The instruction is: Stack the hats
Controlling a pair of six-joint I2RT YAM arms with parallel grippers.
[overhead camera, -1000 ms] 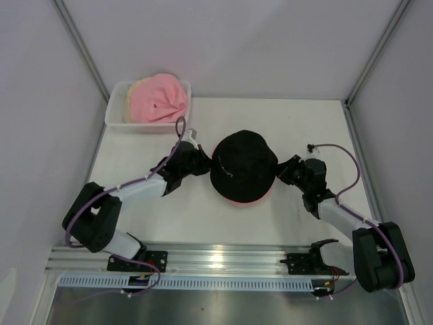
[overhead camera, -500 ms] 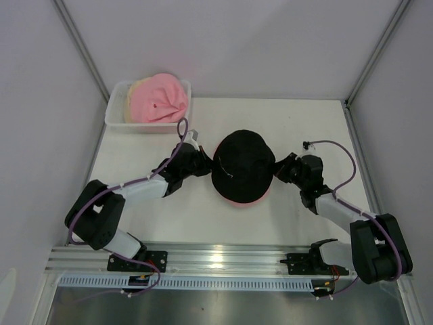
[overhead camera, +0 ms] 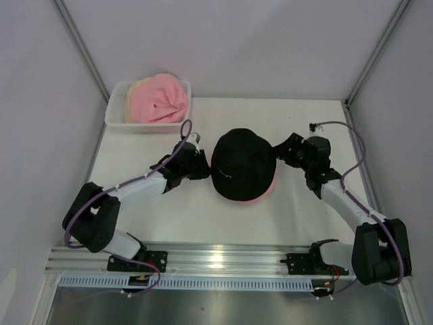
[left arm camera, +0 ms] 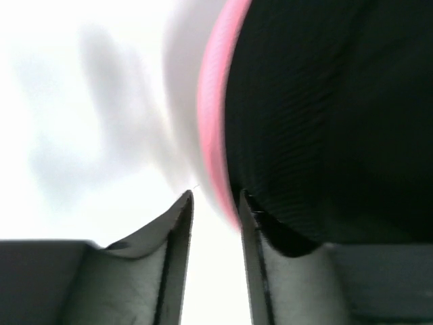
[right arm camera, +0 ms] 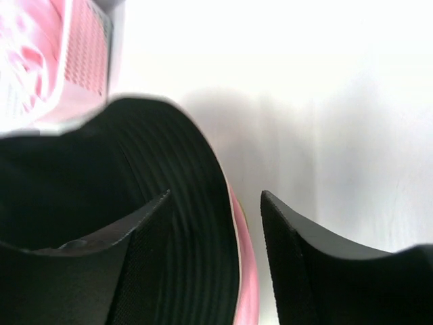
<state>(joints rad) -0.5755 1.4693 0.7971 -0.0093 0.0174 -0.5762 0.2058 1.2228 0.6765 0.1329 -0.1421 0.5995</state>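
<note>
Guessing the big risk is the left gripper (overhead camera: 205, 164) or right gripper (overhead camera: 279, 147), both parted and gripping nothing at opposite brim edges, snagging fabric and dragging the black hat (overhead camera: 242, 164) off the pink hat (overhead camera: 249, 201) beneath, near-right of the mesh basket (overhead camera: 145, 126); it sits crown-up, roughly round, no real long axis.

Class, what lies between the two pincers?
The black hat, sitting on a pink hat, fills the stretch between left pincer and right pincer; the top view shows it.
</note>
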